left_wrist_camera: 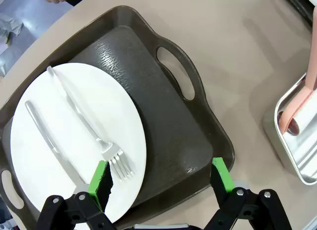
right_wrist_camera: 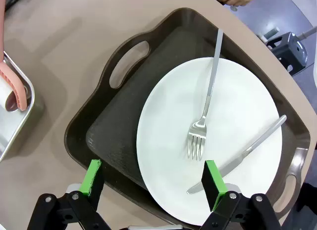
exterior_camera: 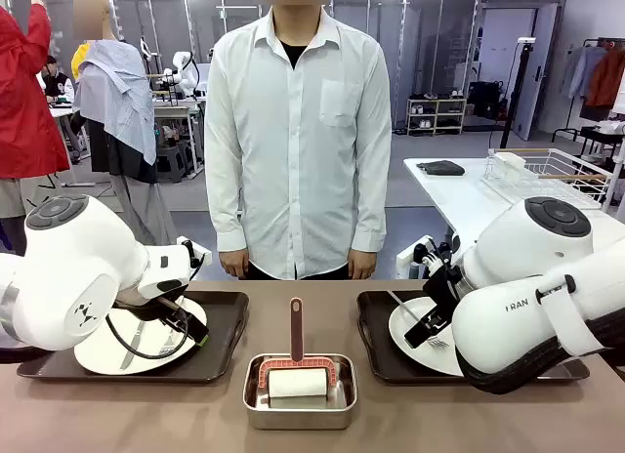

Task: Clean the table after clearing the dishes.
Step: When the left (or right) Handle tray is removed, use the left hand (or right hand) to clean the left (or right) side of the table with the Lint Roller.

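Across the brown table [exterior_camera: 439, 419], the dishes [left_wrist_camera: 111, 116] are sitting on dark trays [left_wrist_camera: 163, 116] at nine and three o'clock of the steel tin [exterior_camera: 298, 417] — left gripper [left_wrist_camera: 160, 178] and right gripper [right_wrist_camera: 152, 180] are hovering above them, both jaws spread wide, gripping nothing.

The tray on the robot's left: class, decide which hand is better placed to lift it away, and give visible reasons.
Left, probably. The left hand hangs open above that tray, its pads over the plate and the tray's rim. The right hand is open above the other tray, beyond the steel tin.
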Action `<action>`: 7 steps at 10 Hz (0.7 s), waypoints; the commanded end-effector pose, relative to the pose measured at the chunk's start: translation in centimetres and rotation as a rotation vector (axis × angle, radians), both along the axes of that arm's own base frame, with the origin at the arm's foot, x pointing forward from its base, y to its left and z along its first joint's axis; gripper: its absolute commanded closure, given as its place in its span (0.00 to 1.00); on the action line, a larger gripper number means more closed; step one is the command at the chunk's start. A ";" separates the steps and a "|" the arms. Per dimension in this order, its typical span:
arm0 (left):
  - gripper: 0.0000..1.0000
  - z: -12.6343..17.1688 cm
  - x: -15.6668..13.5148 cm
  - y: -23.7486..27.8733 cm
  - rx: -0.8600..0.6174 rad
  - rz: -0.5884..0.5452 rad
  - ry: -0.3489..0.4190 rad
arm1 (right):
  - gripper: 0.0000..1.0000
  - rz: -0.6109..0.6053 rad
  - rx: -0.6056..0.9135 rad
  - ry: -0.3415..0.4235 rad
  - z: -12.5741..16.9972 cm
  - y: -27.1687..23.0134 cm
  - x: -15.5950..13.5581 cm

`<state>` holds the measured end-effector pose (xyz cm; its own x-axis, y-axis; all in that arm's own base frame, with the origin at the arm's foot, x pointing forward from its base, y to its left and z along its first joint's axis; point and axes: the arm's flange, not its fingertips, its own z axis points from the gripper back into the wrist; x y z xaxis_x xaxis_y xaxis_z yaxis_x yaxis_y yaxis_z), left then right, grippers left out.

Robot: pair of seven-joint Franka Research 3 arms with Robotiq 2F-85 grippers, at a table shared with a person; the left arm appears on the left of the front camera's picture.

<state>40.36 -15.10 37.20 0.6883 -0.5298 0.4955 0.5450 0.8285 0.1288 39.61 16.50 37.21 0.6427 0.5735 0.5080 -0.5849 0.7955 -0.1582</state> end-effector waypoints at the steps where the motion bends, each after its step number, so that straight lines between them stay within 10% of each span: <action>1: 0.00 0.0 0.0 0.0 0.000 0.000 0.000 | 0.00 0.000 0.000 0.000 0.0 0.0 0.0; 7: 0.00 0.0 0.0 0.0 0.000 0.000 0.000 | 0.00 0.000 0.000 0.000 0.0 0.0 0.0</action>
